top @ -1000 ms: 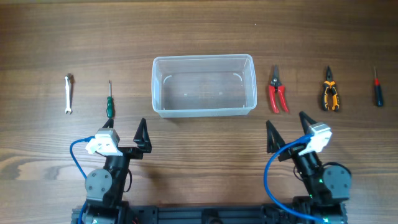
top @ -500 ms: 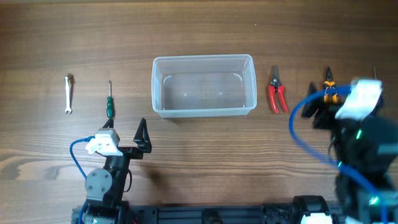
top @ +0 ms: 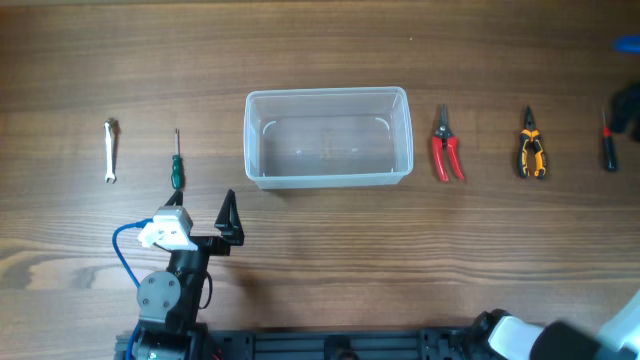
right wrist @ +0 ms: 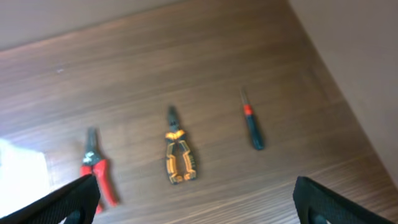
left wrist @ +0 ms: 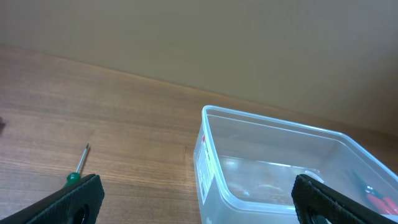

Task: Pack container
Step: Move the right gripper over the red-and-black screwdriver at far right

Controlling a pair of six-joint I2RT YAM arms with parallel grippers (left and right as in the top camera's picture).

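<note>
Container (top: pixel 328 138) upright at table centre. We see green screwdriver (top: pixel 176 160) and wrench (top: pixel 111 151) left of it, red cutters (top: pixel 446 150), orange pliers (top: pixel 531 152) and small screwdriver (top: pixel 606 145) right. Left gripper (top: pixel 203 222) near container, fingers spread wide, holding nothing. Right gripper (right wrist: pixel 194 183) above right-hand tools, likewise wide and empty.

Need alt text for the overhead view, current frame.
An empty clear container sits mid-way across a wooden table. To its left lie a green-handled screwdriver and a small wrench; to its right, red-handled cutters, orange-black pliers and a dark screwdriver. The left gripper sits open near the front edge.
</note>
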